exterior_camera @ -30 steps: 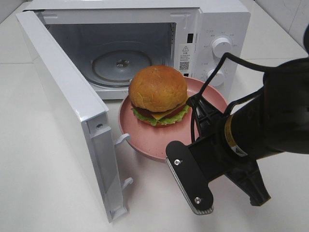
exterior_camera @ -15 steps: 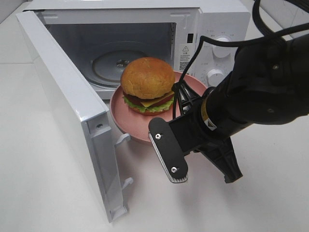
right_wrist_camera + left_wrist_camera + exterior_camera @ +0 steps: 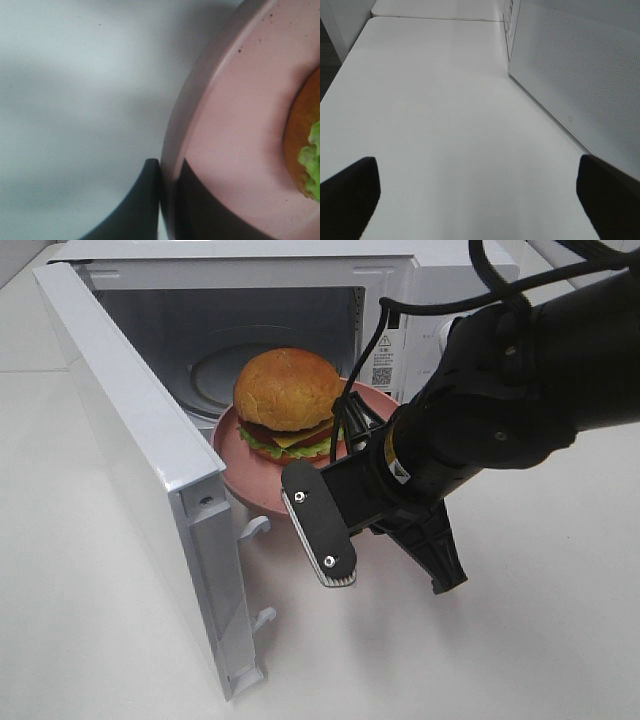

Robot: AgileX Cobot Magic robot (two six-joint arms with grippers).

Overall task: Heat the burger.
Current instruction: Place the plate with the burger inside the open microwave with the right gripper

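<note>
The right gripper [image 3: 169, 172] is clamping the rim of the plate [image 3: 240, 468]. One finger is lying under the rim and the other is pressing on the upper face, so the jaws are standing narrow and holding the plate. The burger [image 3: 287, 400] is sitting upright on the plate, toward the side away from the gripper. Lettuce and a cheese slice are showing below the domed bun.

The plate is standing at the mouth of the microwave [image 3: 450, 280], with its far edge reaching over the front of the cavity and its near edge projecting out over the table [image 3: 100, 640]. The views are not showing whether the plate is resting on the cavity floor. The turntable [image 3: 212, 375] is showing behind the burger, partly hidden by it. The door [image 3: 130, 460] is standing fully open on the left, with its latch hooks [image 3: 252, 528] pointing toward the plate.

The left gripper [image 3: 480, 200] is hanging over bare table outside the door, well apart from the plate. Its jaws are standing wide and holding nothing.
</note>
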